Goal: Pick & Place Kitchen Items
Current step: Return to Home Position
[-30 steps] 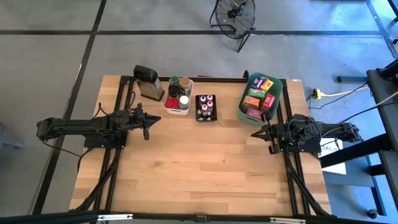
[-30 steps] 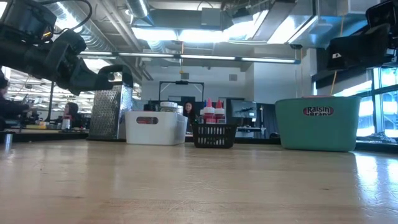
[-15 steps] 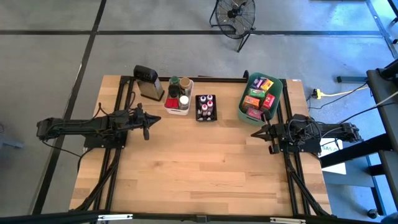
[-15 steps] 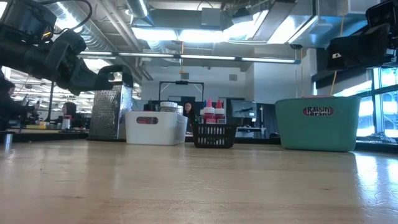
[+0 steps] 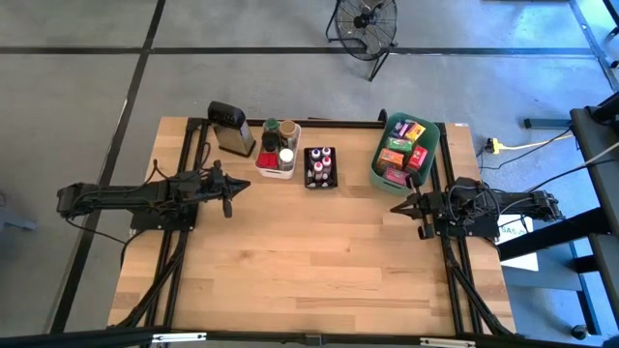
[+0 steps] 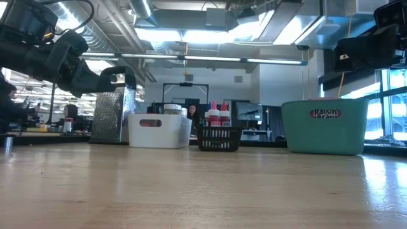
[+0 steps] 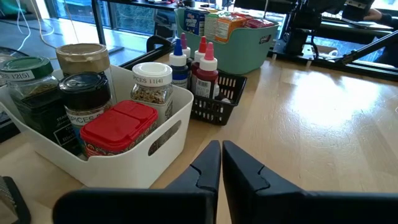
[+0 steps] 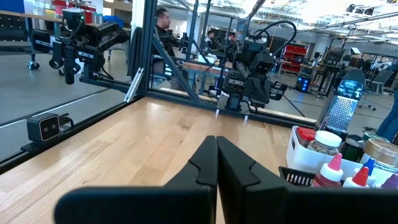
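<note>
Nothing on the table has moved since a second ago, and both arms sit where they were. The left gripper (image 5: 229, 193) hangs above the left side of the table (image 5: 309, 261), pointing towards the middle, its fingers pressed together on nothing. The right gripper (image 5: 401, 207) mirrors it from the right edge, likewise clenched and empty. We read this as the resting pose, with the sorting seemingly finished. The jars (image 7: 83, 94) stand in the white bin (image 7: 163, 138), the bottles (image 7: 203, 65) in the black basket (image 7: 217, 102) just beside it, and the packets (image 5: 404, 147) in the teal bin (image 5: 378, 158) farther right. All three containers line the far edge, with the grater (image 5: 230, 126) at the left end of the row. We see nothing loose on the boards. That leaves the whole near half open, so either arm could swing freely. Both grippers sit near a container, the left by the white bin and the right just in front of the teal bin's corner.
</note>
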{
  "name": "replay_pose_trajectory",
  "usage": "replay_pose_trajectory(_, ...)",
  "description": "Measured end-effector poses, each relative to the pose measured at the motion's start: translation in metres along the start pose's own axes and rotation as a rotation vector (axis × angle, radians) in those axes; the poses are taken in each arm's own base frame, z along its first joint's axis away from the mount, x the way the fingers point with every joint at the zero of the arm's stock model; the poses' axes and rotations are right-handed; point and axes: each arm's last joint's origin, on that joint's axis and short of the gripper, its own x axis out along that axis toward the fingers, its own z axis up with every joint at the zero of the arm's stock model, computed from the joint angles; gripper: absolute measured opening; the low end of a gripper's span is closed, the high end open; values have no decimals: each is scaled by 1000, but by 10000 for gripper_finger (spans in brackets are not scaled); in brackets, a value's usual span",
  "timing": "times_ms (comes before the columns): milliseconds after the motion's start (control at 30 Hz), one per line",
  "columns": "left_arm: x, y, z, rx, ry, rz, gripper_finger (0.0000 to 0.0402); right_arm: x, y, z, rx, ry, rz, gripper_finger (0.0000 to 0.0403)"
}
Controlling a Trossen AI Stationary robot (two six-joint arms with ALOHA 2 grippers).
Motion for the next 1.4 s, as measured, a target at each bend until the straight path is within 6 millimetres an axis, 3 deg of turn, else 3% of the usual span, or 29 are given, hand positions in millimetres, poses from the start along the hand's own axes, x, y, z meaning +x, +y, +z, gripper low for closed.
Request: replay_pose_trajectory(1400,0,0,0,0,0,0,8,0,0,0,0,-1,1,1)
